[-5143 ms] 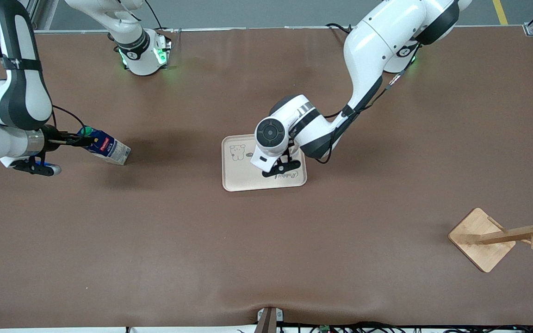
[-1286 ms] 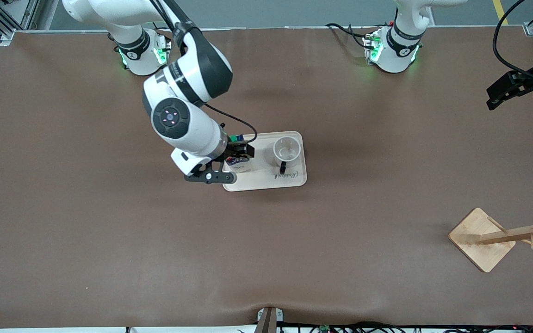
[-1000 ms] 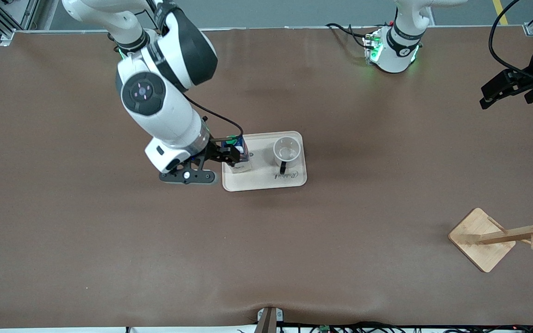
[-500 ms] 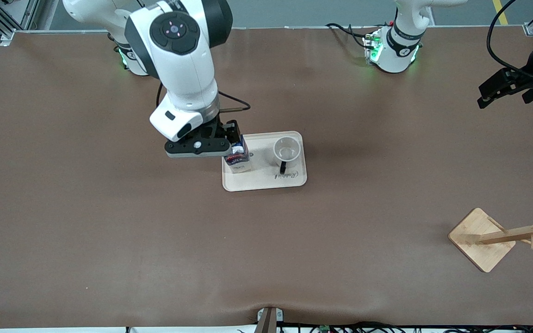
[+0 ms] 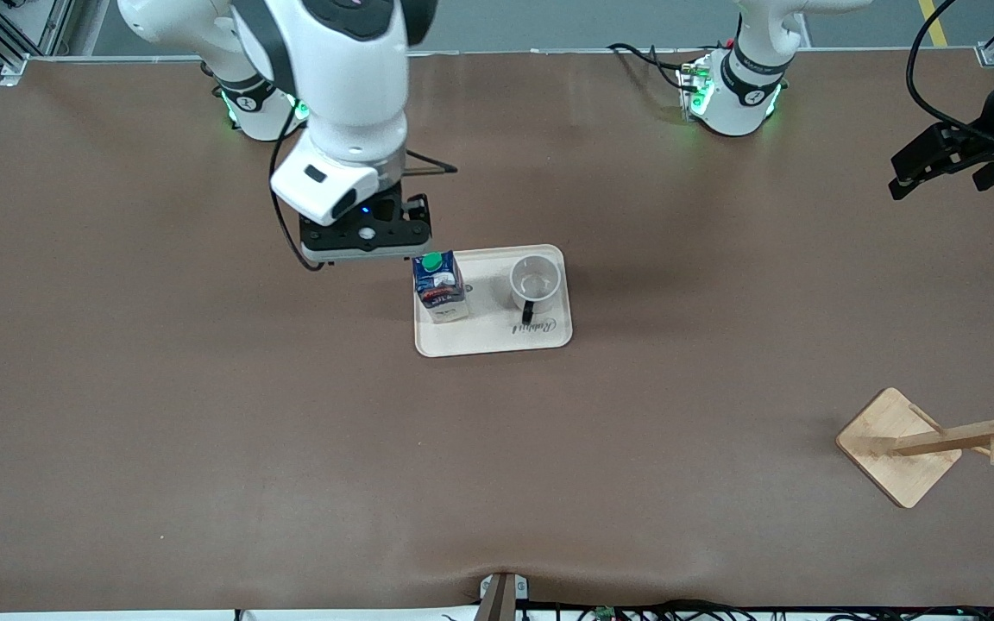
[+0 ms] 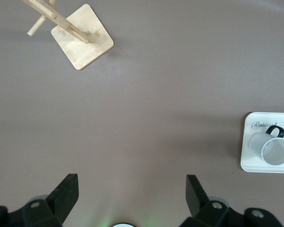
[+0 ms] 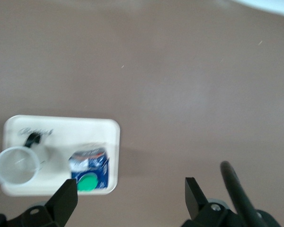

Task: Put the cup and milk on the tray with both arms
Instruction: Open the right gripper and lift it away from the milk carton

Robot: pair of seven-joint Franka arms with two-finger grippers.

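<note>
The cream tray [image 5: 481, 337] lies mid-table. The milk [image 5: 439, 285] stands upright on it at the right arm's end, green cap up. The cup [image 5: 535, 280] stands on it at the left arm's end, its handle toward the front camera. My right gripper [image 5: 367, 244] is open and empty, up in the air over the table just off the tray's edge beside the milk. The right wrist view shows its own gripper [image 7: 131, 193], the milk [image 7: 89, 170], the cup [image 7: 16, 165] and the tray [image 7: 61, 125]. My left gripper [image 5: 937, 177] waits, open and empty, high over the left arm's end of the table.
A wooden rack [image 5: 898, 447] with pegs stands near the front camera at the left arm's end. It also shows in the left wrist view [image 6: 83, 42], with the tray [image 6: 248, 163], the cup [image 6: 274, 150] and the left gripper [image 6: 131, 185].
My right gripper has let go of the milk and risen away toward its base. The milk stays upright on the tray. The left arm has moved up and away from the tray.
</note>
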